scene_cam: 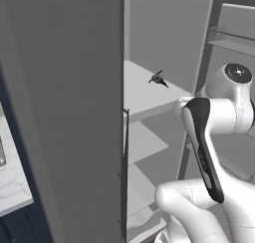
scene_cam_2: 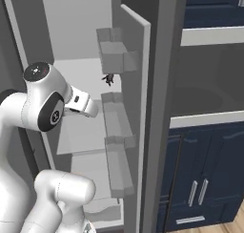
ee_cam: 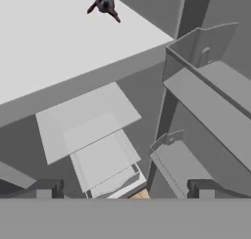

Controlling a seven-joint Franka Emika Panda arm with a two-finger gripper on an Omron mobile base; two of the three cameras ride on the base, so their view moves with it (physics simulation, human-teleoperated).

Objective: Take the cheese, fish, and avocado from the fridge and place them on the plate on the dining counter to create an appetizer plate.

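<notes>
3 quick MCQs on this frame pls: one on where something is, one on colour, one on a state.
1. Where does the small dark item lie?
A. on an upper fridge shelf
B. in a door rack
C. on the floor

2. What colour are the cupboards right of the fridge?
A. white
B. dark navy
C. red

3. How does the fridge door stand?
A. shut
B. open
C. taken off

Answers:
1 A, it rests on the pale shelf in both base views, apart from the door racks.
2 B, the doors below the counter are navy with pale handles.
3 B, the shelves and racks inside are exposed.
</notes>
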